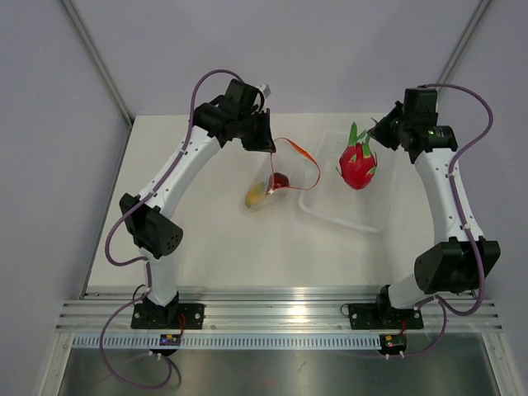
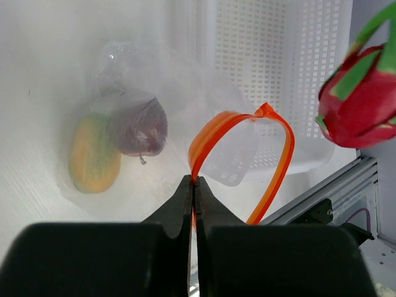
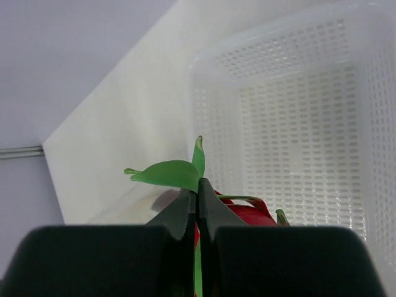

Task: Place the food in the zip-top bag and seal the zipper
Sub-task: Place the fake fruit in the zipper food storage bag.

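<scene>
DESK: Who holds what?

PHOTO: The left fingers (image 2: 178, 207), pressed flat together, pinch the thin orange-red zipper strip (image 2: 213, 131) of the small clear floppy zip-top bag (image 1: 266, 191). The bag hangs from the strip over the middle of the white counter (image 1: 206, 239). The right fingers (image 3: 179, 213), likewise clamped tight, grip one green leaf (image 3: 166, 174) of the larger pink-red toy fruit (image 1: 357, 167), aloft above the far part of the rigid clear perforated tray (image 1: 346, 214).

DESK: Inside the bag?

PHOTO: The dark red round fruit (image 2: 142, 127) and the yellow-orange oval fruit (image 2: 94, 154) sit side by side at the bottom, touching. Whether the bag's bottom rests on the counter cannot be told.

DESK: Room to move?

PHOTO: Bare counter lies left of the bag and on its near side. On the right, the tray's near-left corner is just beside it. The pink-red fruit hangs near the bag's mouth, apart from it.

DESK: Which way do they point?

PHOTO: The strip bows into an open loop, running from the left fingers toward the right arm's side, then curving back down to the bag. The pink-red fruit hangs roughly upright, leafy end uppermost at the fingers.
</scene>
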You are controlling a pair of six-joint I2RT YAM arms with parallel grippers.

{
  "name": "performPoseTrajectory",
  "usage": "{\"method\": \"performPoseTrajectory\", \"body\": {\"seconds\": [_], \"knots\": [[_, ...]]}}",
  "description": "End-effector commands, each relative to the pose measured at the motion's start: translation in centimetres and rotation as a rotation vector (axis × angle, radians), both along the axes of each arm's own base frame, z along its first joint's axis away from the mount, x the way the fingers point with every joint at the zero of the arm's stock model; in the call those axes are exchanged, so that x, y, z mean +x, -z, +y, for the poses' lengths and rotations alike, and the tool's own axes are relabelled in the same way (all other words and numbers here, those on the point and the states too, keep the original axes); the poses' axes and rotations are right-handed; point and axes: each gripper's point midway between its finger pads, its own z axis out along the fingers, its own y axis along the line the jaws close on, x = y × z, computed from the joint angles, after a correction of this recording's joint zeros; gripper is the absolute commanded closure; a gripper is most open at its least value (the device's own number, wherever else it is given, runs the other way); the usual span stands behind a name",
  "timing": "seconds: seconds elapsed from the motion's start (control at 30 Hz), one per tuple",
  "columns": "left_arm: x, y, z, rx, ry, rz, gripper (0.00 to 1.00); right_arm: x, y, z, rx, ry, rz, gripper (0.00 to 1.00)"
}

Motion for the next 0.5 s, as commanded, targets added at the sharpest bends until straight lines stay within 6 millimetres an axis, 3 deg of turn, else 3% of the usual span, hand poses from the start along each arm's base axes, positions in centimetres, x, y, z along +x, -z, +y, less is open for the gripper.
{"method": "performPoseTrajectory", "body": {"seconds": [0.0,0.3,0.47], "knots": [[1.7,-1.8,-1.1,-0.055,-0.02,-0.066,1.0,-1.3,-6.2,1.8,0.06,-0.052,-0.134,1.0],[2.1,-1.9,-2.0,-0.088,-0.009,-0.063,1.0,-1.3,-15.9,8.9,0.172,-0.216,-0.445,1.0],[1.8,-2.5,-2.2,-0.109,0.002,-0.064,1.0,-1.0,-18.0,13.2,0.227,-0.305,-0.563,1.0]]}}
